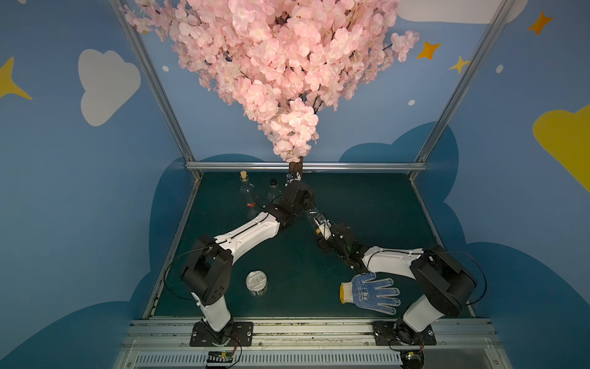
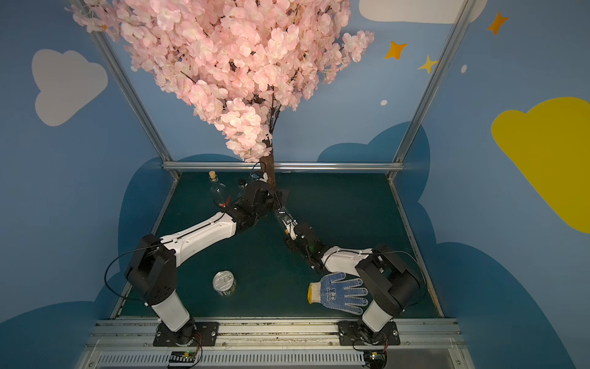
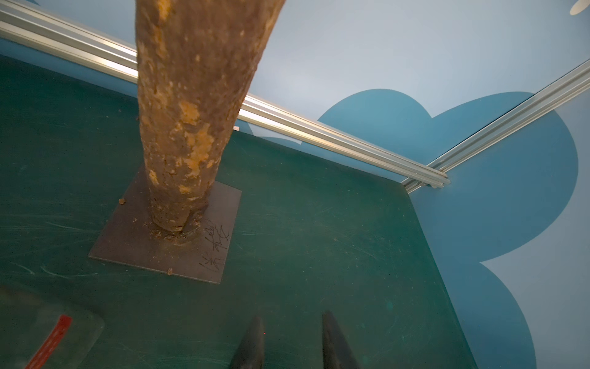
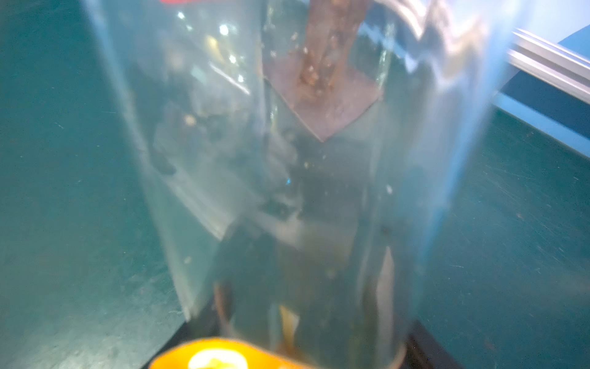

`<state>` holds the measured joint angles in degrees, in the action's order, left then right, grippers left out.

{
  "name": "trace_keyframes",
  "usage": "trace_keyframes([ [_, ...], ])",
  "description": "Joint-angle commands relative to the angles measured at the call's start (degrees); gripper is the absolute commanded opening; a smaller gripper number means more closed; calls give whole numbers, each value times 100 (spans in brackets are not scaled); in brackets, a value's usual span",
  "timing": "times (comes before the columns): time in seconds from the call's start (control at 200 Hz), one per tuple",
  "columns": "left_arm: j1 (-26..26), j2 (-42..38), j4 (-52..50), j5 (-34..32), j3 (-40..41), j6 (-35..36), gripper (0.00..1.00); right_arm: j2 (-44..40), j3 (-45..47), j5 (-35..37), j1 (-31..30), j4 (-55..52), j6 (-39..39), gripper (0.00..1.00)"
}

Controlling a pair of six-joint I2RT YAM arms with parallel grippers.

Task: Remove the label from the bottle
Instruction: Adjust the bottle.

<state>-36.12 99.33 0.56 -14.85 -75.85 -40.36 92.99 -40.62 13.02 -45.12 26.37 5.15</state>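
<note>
The clear bottle (image 1: pixel 311 213) is near the middle of the counter (image 1: pixel 376 204), a touch toward 12 o'clock, and it fills the right wrist view. The right tool (image 1: pixel 320 225) is at one end of it; whether it is clamped I cannot tell. The left tool (image 3: pixel 292 345) hangs by the trunk (image 3: pixel 188 111), slightly parted and empty.

I'd judge the peeling not begun, since no loose label shows anywhere.

The green counter is scuffed. A corked bottle (image 1: pixel 245 188) and a dark-capped bottle (image 1: pixel 274 188) stand at 11 o'clock, a tin (image 1: pixel 257 282) at 7, a dotted glove (image 1: pixel 370 292) at 5. The blue walls (image 1: pixel 64 191) carry painted clouds and stars.
</note>
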Motion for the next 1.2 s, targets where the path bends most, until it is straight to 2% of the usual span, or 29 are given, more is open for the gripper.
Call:
trace_keyframes([
  [0.0,44,-45,340,174,50,-51,2,1,-85,-73,-12,171,49,48],
  [0.11,74,-116,562,305,130,-20,2,-31,-121,-138,-13,50,74,32],
  [0.205,74,-173,760,446,206,117,3,-85,-166,-203,11,-104,22,12],
  [0.255,81,-223,974,536,329,168,7,-118,-193,-274,33,-196,-25,0],
  [0.37,87,-322,1484,782,657,262,30,-221,-255,-511,122,-404,-136,0],
  [0.681,158,-342,2653,1763,1273,274,51,-711,-117,-1485,364,-499,-247,0],
  [0.861,166,-354,2909,2096,1467,275,51,-859,-93,-1664,432,-591,-247,0],
  [1.106,167,-457,3050,2180,1538,415,39,-806,-121,-1680,432,-629,-249,0],
  [1.131,167,-465,3070,2178,1544,415,35,-797,-121,-1667,426,-624,-256,0],
  [1.191,166,-476,3091,2188,1544,420,20,-800,-117,-1673,418,-616,-269,0],
])
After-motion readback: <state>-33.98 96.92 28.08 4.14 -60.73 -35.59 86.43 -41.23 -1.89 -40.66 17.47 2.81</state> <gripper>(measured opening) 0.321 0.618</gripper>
